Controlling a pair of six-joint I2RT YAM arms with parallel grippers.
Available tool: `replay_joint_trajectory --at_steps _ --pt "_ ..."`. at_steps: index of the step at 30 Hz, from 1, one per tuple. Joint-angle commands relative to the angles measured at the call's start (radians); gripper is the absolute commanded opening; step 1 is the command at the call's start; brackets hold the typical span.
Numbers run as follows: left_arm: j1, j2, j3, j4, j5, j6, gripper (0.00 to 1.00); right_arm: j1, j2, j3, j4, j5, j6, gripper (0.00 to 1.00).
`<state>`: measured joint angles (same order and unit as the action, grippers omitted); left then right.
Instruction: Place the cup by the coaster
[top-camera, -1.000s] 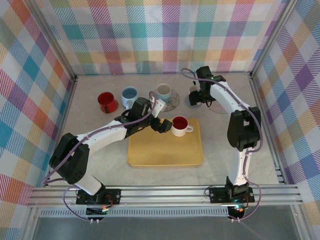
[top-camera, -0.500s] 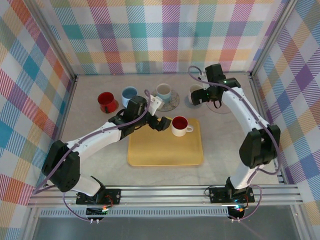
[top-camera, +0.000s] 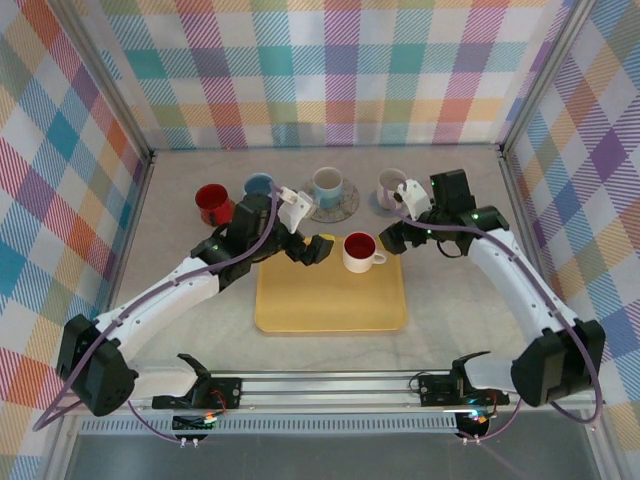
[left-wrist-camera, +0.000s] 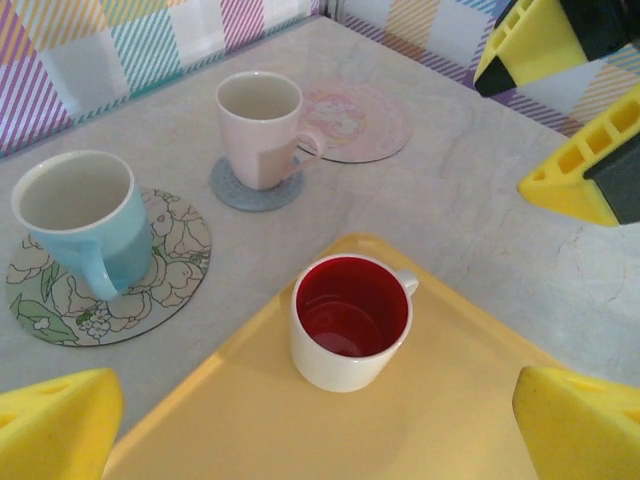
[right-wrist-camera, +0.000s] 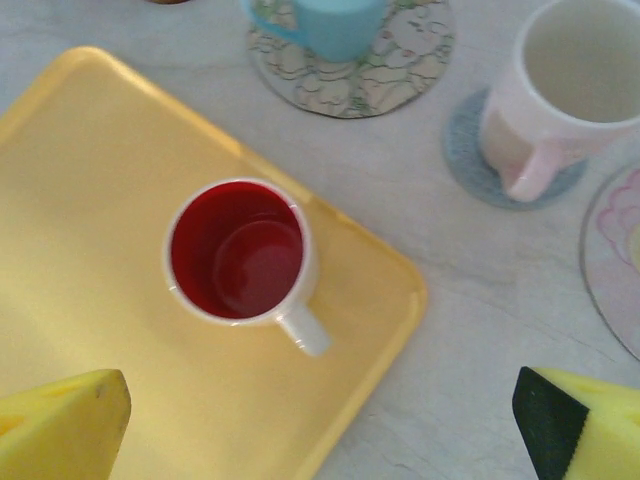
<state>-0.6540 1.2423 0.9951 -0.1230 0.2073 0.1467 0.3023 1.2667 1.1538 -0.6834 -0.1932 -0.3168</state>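
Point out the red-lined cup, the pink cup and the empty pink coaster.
red-lined cup (left-wrist-camera: 350, 322), left wrist view, red inside
pink cup (left-wrist-camera: 262, 145), left wrist view, outer wall
empty pink coaster (left-wrist-camera: 362, 120), left wrist view, printed top face

Pastel plaid cloth walls (top-camera: 340, 70) on three sides — pale marbled tabletop (top-camera: 450, 300), aluminium frame rails (top-camera: 330, 385)

No text, label, brand, number or sign is legible: the tray (top-camera: 330, 305) is plain yellow, the pink coaster (left-wrist-camera: 355, 120) bears only a faint pattern, the walls (top-camera: 340, 70) only coloured checks.
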Motion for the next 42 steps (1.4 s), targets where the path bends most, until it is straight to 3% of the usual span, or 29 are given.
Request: replay_joint_trajectory --at_steps 1,15,24,42 --pt "-0.01 -0.053 -0.048 -0.05 -0.01 0.013 1.0 0.008 -0.054 -0.046 0.051 -0.12 -0.071 0.99" --pt "-0.024 -0.159 -0.157 -0.078 -0.017 -0.036 1.0 0.026 0.003 -0.067 -0.072 -0.181 -0.219 1.0" --pt "-0.027 -0.165 -0.213 -0.069 -0.016 -0.05 1.0 0.027 0.126 -0.078 -0.05 -0.11 -0.253 0.97" --pt "-0.027 -0.144 -0.239 -0.078 -0.006 -0.045 1.0 0.034 0.351 -0.034 -0.013 -0.072 -0.367 0.83"
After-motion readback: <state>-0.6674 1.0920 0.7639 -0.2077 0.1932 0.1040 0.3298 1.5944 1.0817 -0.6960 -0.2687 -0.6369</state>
